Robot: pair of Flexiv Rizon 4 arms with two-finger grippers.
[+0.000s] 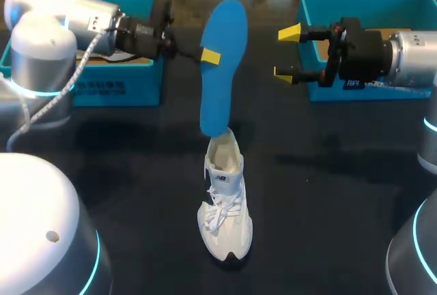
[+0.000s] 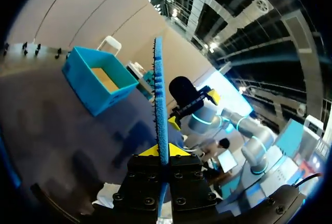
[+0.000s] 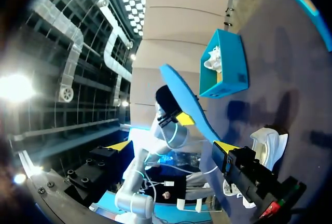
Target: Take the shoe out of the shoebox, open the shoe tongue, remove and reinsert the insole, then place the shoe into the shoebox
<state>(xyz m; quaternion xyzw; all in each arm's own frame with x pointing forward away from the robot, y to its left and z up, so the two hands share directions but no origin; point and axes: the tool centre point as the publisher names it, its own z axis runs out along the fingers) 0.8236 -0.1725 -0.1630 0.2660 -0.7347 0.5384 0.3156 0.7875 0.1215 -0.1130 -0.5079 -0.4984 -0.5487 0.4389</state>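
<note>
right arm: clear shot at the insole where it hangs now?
Probably yes. The right gripper is open and level with the blue insole, with nothing between them. The left gripper clamps it from the other side, leaving the near edge free.

Dark table (image 1: 328,192) with white shoe (image 1: 225,220), left shoebox (image 1: 116,87), right shoebox (image 1: 369,0).
</note>
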